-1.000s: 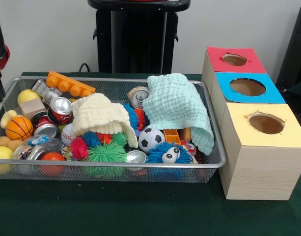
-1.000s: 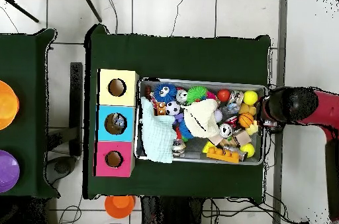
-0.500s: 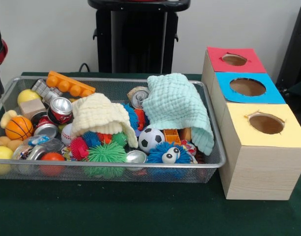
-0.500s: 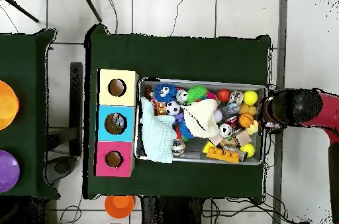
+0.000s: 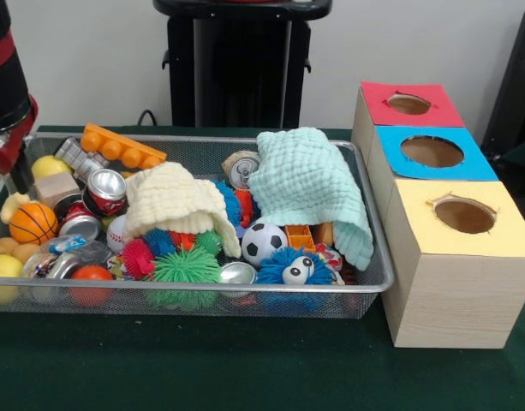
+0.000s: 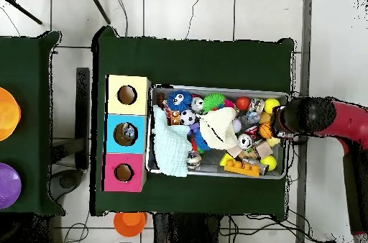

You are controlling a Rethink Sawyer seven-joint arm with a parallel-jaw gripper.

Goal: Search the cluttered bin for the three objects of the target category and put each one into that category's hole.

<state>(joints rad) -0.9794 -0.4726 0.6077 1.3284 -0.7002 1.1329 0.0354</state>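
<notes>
A wire mesh bin (image 5: 202,301) holds a jumble of toys. Among them are a soccer ball (image 5: 264,242), a basketball (image 5: 32,223), a baseball (image 5: 116,232), yellow balls (image 5: 48,165) and soda cans (image 5: 105,190). Spiky toys in green (image 5: 185,269) and blue (image 5: 292,272) lie at the front. A pale yellow cloth (image 5: 172,201) and a mint cloth (image 5: 313,184) cover part of the pile. My gripper (image 5: 20,176) hangs at the bin's left end, over the rim beside the basketball. In the overhead view the arm's end (image 6: 305,116) covers the bin's right rim.
Three wooden boxes stand beside the bin, each with a round hole in its top: red (image 5: 409,104), blue (image 5: 432,151) and yellow (image 5: 464,215). An orange toy brick (image 5: 122,147) leans on the bin's back left. A black stand (image 5: 236,64) rises behind.
The arm has come in from the side toward the bin and now hangs over the bin's end. Nothing in the bin has moved.
</notes>
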